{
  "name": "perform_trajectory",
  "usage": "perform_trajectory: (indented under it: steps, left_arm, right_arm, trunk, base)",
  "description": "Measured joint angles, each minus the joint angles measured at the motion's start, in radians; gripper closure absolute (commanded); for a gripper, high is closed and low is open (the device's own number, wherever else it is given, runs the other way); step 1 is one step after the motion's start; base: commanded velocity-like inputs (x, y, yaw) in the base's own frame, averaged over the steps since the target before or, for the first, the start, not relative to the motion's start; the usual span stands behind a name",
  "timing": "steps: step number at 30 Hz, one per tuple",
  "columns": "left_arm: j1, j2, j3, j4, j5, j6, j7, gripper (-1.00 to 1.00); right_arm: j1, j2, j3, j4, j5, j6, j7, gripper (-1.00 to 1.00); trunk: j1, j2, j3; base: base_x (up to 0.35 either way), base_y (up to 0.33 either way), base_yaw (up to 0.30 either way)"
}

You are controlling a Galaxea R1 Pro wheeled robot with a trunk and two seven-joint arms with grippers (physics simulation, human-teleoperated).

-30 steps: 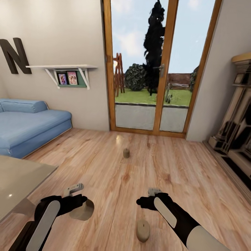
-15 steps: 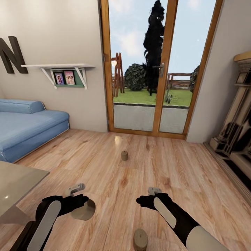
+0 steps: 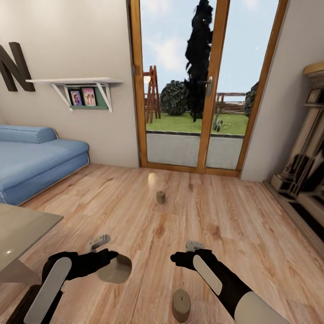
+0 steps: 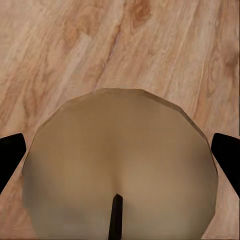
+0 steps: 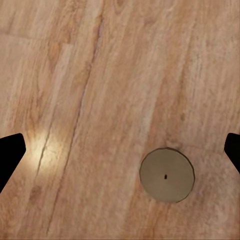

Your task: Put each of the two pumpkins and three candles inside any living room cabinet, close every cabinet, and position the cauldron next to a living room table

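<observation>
- Head view: the left gripper [image 3: 108,265] carries a candle [image 3: 116,269] above the wooden floor [image 3: 234,216]; a second candle [image 3: 181,304] stands under the right gripper [image 3: 177,258], a third [image 3: 160,197] near the glass door [image 3: 193,85].
- Left wrist view: fingers [image 4: 10,155] clamped on the candle's [image 4: 120,160] sides.
- Right wrist view: fingers [image 5: 10,152] apart, candle [image 5: 166,174] upright on the floor below.

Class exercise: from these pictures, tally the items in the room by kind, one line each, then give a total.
Candles: 3 (held in left gripper, near on floor, far on floor)
Sofas: 1
Wall shelves: 1
Tables: 1
Total: 6
</observation>
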Motion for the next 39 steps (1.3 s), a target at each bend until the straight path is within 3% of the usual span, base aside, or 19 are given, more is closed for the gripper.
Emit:
perform_trajectory:
  steps: [3,6,9,35,39]
  left_arm:
    - [0.000,0.030,0.003,0.001,0.114,-0.001,-0.001,1.00]
    - [0.001,0.038,0.029,0.002,0.174,0.000,-0.001,1.00]
    - [0.002,0.041,0.063,0.003,0.198,-0.001,0.000,1.00]
    - [0.003,0.040,0.078,0.003,0.209,-0.001,0.000,1.00]
    - [0.003,0.040,0.078,0.003,0.209,-0.002,0.000,1.00]
  right_arm:
    - [0.000,0.000,0.001,0.000,-0.001,0.002,0.001,-1.00]
    - [0.000,0.000,0.003,0.000,-0.001,0.003,0.002,-1.00]
    - [0.000,-0.001,0.002,0.000,0.000,0.002,0.001,-1.00]
    - [0.000,0.002,0.000,0.008,-0.005,0.001,-0.012,-1.00]
    - [0.000,0.002,0.000,0.070,-0.004,-0.009,-0.011,-1.00]
  trunk:
    - [0.001,-0.001,-0.012]
    - [0.003,-0.001,-0.023]
    - [0.004,-0.002,-0.035]
    - [0.016,-0.008,-0.135]
    - [0.018,-0.009,-0.151]
  base:
    - [0.000,0.000,0.000]
    - [0.000,0.000,0.000]
    - [0.000,0.000,0.000]
    - [0.000,0.000,0.000]
    - [0.000,0.000,0.000]
